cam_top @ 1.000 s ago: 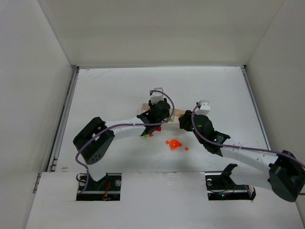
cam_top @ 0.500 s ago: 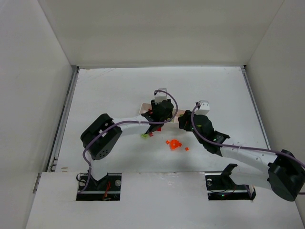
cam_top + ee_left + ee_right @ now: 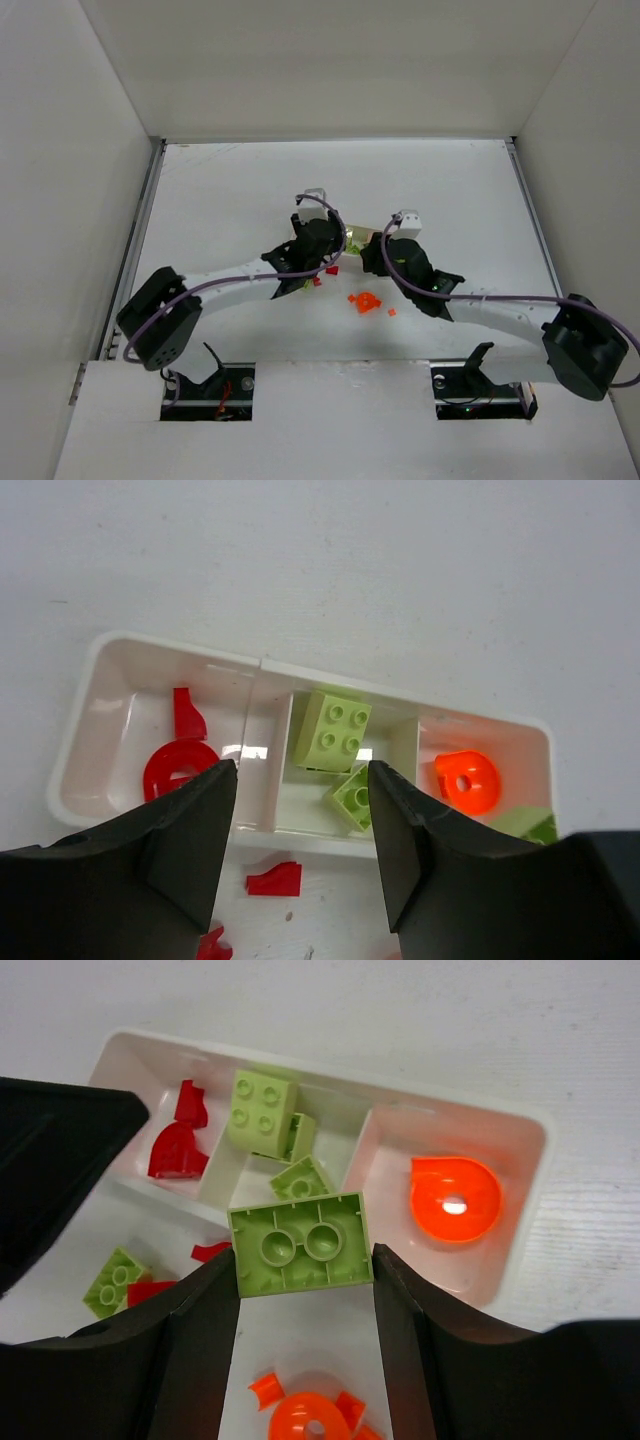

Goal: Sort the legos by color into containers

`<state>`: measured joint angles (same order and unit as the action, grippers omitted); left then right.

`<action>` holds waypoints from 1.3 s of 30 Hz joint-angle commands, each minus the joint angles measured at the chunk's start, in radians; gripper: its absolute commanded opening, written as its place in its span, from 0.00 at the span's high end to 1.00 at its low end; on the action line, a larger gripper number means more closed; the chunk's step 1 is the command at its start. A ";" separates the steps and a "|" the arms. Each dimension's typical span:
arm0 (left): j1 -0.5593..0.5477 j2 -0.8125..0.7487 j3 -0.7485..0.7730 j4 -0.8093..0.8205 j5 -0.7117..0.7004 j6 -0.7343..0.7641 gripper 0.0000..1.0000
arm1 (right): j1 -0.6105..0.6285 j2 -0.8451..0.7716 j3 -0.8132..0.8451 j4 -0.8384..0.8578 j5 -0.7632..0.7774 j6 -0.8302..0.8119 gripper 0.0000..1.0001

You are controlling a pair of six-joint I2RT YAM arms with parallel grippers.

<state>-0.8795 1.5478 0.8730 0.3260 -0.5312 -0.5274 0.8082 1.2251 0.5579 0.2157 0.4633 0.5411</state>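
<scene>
Right pincer [image 3: 303,1270] clamped on a lime brick [image 3: 300,1243]; left pincer [image 3: 300,780] partly open, nothing held.

Both pincers are positioned over the white tray [image 3: 105,715] near the middle of the worktop [image 3: 220,190]. The held lime brick is gripped by its short ends, hollow underside toward the wrist camera, and is seen just in front of the middle compartment. In the tray, red pieces [image 3: 180,765] are noted in the left compartment, three lime bricks [image 3: 333,730] in the middle and an orange round piece [image 3: 467,782] in the right. Still loose on the worktop beside the tray are a red scrap [image 3: 275,878], a small lime brick [image 3: 112,1280] and an orange cluster [image 3: 366,301].
</scene>
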 commanded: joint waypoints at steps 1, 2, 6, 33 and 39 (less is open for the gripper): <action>0.017 -0.139 -0.092 0.054 -0.015 -0.008 0.48 | 0.019 0.065 0.106 0.021 -0.002 -0.013 0.58; 0.020 -0.176 -0.123 0.054 -0.015 -0.013 0.48 | 0.025 0.095 0.129 0.010 0.000 -0.018 0.57; 0.038 -0.299 -0.236 0.045 -0.015 -0.022 0.48 | 0.029 0.201 0.200 0.001 0.012 -0.043 0.57; -0.065 -0.453 -0.526 -0.096 0.004 -0.137 0.47 | 0.027 0.281 0.280 -0.058 0.026 -0.058 0.26; -0.055 -0.382 -0.497 -0.079 0.008 -0.097 0.47 | 0.029 0.151 0.211 -0.058 0.051 -0.058 0.28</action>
<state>-0.9401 1.1393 0.3531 0.2283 -0.5232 -0.6514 0.8272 1.4574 0.7959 0.1329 0.4747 0.4881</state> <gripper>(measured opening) 0.531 0.725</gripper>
